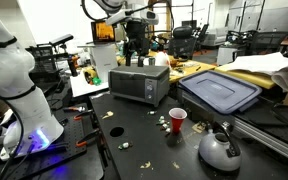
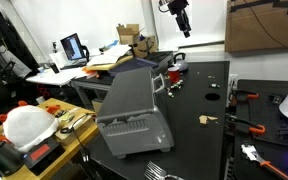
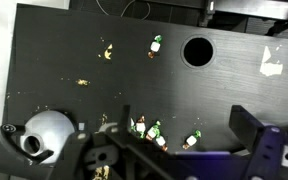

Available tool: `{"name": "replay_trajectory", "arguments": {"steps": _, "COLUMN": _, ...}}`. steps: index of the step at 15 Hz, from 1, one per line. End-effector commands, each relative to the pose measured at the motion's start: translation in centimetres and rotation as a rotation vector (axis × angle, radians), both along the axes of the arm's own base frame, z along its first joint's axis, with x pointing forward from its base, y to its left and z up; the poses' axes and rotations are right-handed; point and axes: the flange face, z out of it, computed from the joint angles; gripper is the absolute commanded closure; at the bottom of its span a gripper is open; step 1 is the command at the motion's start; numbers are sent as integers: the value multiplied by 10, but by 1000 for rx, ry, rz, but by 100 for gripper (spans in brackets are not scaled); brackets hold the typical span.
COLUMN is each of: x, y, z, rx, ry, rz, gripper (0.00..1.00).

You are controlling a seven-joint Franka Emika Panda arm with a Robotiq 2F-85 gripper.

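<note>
My gripper (image 1: 135,47) hangs high in the air above the table in front of the silver toaster oven (image 1: 139,84), apart from it. In the other exterior view the gripper (image 2: 181,22) is near the top edge, far above the table. The wrist view looks straight down on the black table (image 3: 104,100). My gripper (image 3: 169,152) is open there, its dark fingers (image 3: 254,135) wide apart with nothing between them. Far below lie several small green-and-white wrapped pieces (image 3: 156,131), and a rounded metal kettle (image 3: 44,135) shows at the lower left.
A red cup (image 1: 177,120) and the kettle (image 1: 219,150) stand on the table in front of the toaster oven. A blue bin lid (image 1: 220,92) lies beside it. A dark round spot (image 3: 197,50) and a white scrap (image 3: 271,60) show on the tabletop. Cluttered desks stand behind.
</note>
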Motion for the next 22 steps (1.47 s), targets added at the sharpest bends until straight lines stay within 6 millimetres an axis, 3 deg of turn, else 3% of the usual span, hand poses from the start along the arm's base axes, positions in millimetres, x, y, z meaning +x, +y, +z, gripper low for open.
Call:
{"name": "replay_trajectory", "arguments": {"steps": 1, "x": -9, "y": 3, "z": -24, "rx": 68, "ry": -21, "rz": -63, "gripper": 0}}
{"name": "replay_trajectory", "arguments": {"steps": 6, "x": -31, "y": 2, "z": -75, "rx": 119, "ry": -25, "rz": -113, "gripper": 0}}
{"name": "replay_trajectory", "arguments": {"steps": 13, "x": -49, "y": -7, "z": -152, "rx": 23, "ry": -125, "rz": -163, "gripper": 0}}
{"name": "replay_trajectory", "arguments": {"steps": 22, "x": -72, "y": -62, "z": -232, "rx": -34, "ry": -95, "rz": -303, "gripper": 0}}
